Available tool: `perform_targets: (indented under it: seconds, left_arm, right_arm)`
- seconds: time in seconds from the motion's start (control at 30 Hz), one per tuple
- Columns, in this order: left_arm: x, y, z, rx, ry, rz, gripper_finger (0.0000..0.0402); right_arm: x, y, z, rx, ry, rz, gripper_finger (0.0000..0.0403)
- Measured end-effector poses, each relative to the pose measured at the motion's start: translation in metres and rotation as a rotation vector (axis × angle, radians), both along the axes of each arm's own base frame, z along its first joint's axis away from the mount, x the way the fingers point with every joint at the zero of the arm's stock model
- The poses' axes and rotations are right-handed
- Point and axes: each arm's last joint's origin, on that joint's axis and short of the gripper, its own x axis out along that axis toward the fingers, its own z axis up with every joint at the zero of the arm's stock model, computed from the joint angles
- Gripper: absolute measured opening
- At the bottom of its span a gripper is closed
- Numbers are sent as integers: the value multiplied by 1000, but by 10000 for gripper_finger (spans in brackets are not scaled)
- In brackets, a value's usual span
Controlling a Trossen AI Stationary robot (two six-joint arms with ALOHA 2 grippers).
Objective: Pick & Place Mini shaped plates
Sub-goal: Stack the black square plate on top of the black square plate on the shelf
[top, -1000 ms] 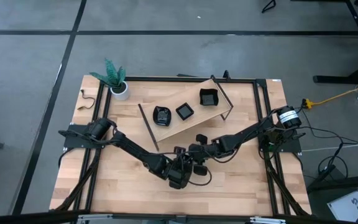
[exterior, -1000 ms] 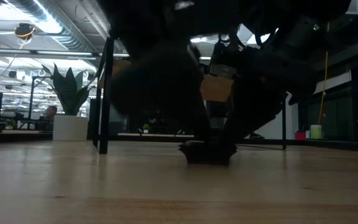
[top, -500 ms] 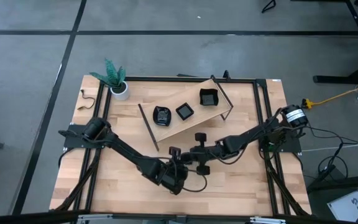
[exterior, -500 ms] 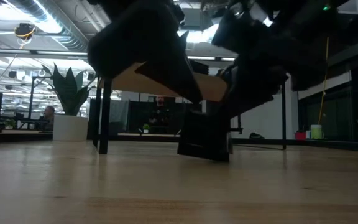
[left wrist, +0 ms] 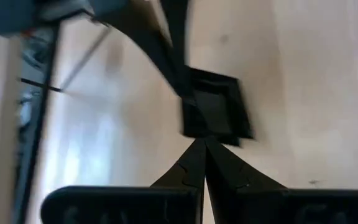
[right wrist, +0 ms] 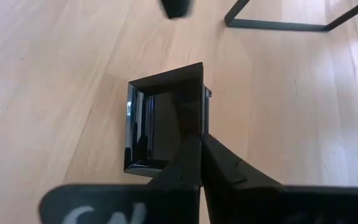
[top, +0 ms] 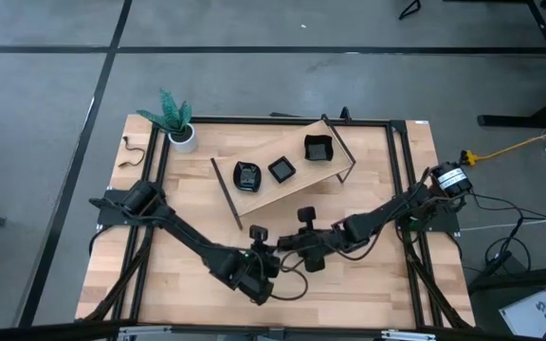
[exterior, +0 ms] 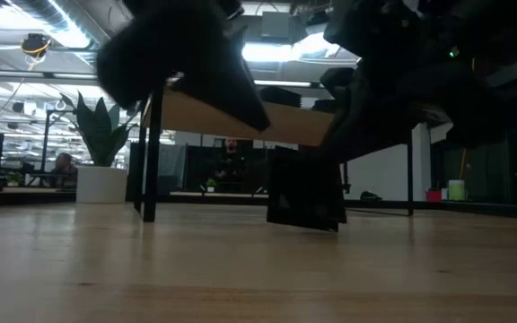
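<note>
The right end effector (right wrist: 202, 140) pinches the rim of a glossy black square mini plate (right wrist: 157, 127), tilted above the wooden bench (top: 349, 289). The left end effector (left wrist: 202, 144), pressed together, sits just beside it.

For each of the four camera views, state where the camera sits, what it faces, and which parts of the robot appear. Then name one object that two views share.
High view: overhead, straight down on the table; both arms, shelf, potted plant.
Low view: table height, facing the room; dark arms overhead, square plate tilted.
Left wrist view: on the left arm; shut left gripper near the plate.
Right wrist view: on the right arm; right gripper shut on the plate's rim.
Shared: both wrist views show the square plate.
</note>
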Motion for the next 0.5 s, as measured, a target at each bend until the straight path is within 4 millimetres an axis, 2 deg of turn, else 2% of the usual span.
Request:
perform_targets:
  seconds: [0.3,0.4,0.5]
  left_arm:
    - [-8,-1,-6,-187,124,17,5]
    - [-8,0,-8,-189,80,67,6]
    - [-16,5,-21,-154,55,132,11]
  right_arm:
    - [1,0,1,12,-12,-4,2]
    - [1,1,1,20,-15,3,2]
    - [1,1,1,22,-15,3,2]
